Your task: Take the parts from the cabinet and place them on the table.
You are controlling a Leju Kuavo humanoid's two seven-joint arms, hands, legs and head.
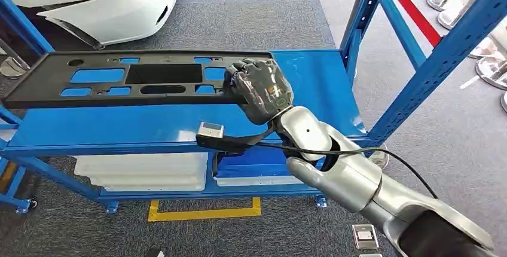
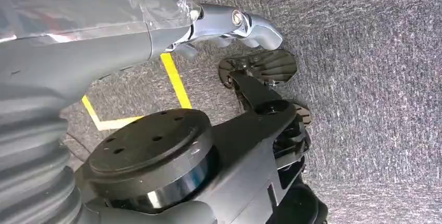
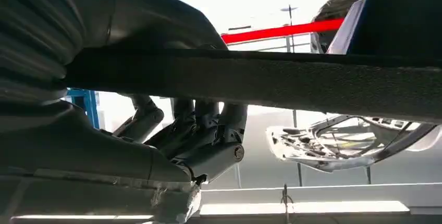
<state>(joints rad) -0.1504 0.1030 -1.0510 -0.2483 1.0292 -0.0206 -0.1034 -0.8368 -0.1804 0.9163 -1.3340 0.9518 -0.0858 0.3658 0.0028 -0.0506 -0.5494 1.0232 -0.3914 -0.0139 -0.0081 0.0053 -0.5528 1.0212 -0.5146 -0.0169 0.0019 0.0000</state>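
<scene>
One black panel (image 1: 119, 77), long and flat with cut-outs, was held level above the blue shelf (image 1: 317, 89) of the rack, clear of its surface as far as could be judged. The right hand (image 1: 258, 88) gripped the panel's near end, fingers wrapped over the edge; the right wrist view showed them curled over the panel.

Left hand (image 2: 229, 23) hung toward the carpet, holding nothing; whether its fingers were spread or curled could not be told.

Progress: the part seemed lifted off the rack, carry and set-down remaining. No table was seen.

Count: one panel, one rack, white trays (image 1: 143, 170) below, at least two.
</scene>
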